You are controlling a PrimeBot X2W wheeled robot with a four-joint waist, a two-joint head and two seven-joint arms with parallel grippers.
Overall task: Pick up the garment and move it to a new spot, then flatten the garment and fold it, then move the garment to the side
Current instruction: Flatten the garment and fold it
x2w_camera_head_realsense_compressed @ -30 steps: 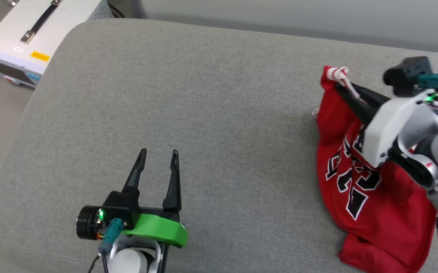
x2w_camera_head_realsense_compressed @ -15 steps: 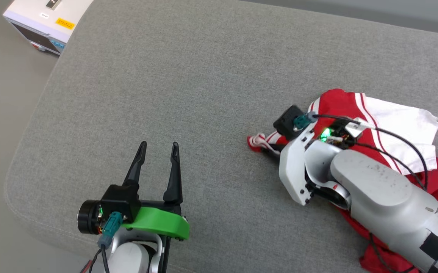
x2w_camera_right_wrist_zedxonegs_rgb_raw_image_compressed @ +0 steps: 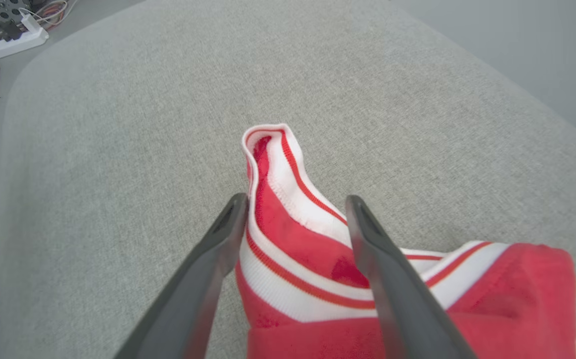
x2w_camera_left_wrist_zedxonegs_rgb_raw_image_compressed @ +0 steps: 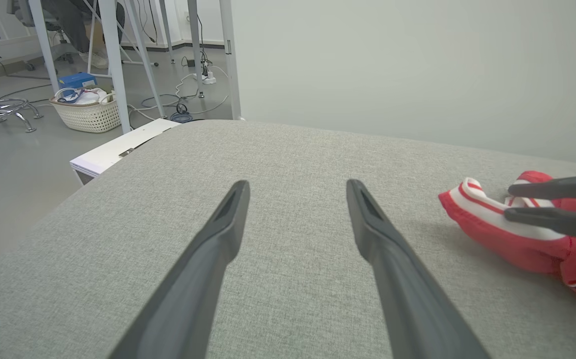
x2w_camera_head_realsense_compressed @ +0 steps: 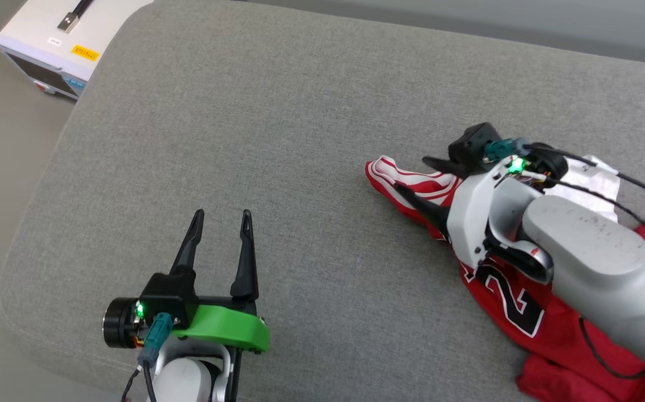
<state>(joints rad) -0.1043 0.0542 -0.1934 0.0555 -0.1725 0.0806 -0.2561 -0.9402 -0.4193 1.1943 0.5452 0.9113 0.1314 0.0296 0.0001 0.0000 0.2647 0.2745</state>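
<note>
The garment [x2w_camera_head_realsense_compressed: 501, 304], a red jersey with black white-outlined numbers, lies crumpled on the right side of the grey cushion [x2w_camera_head_realsense_compressed: 278, 111]. Its red-white striped trim [x2w_camera_head_realsense_compressed: 406, 174] points left. My right gripper [x2w_camera_head_realsense_compressed: 413, 174] rests low over that trim with its jaws apart. In the right wrist view the trim [x2w_camera_right_wrist_zedxonegs_rgb_raw_image_compressed: 288, 199] rises loose between the spread fingers of the right gripper [x2w_camera_right_wrist_zedxonegs_rgb_raw_image_compressed: 295, 202]. My left gripper [x2w_camera_head_realsense_compressed: 221, 216] hovers open and empty near the cushion's front left. The left wrist view shows the left gripper [x2w_camera_left_wrist_zedxonegs_rgb_raw_image_compressed: 298, 185] facing bare cushion, with the garment [x2w_camera_left_wrist_zedxonegs_rgb_raw_image_compressed: 487, 229] to the right.
A white box-shaped device [x2w_camera_head_realsense_compressed: 49, 39] stands on the floor beyond the cushion's far left corner. In the left wrist view a pale basket [x2w_camera_left_wrist_zedxonegs_rgb_raw_image_compressed: 88, 112], table legs and cables stand on the floor at the back left, and a plain wall rises behind the cushion.
The right arm swung the garment leftward and lowered it onto the cushion, then its jaws opened off the striped trim. The head camera shifted. The left arm kept still.
</note>
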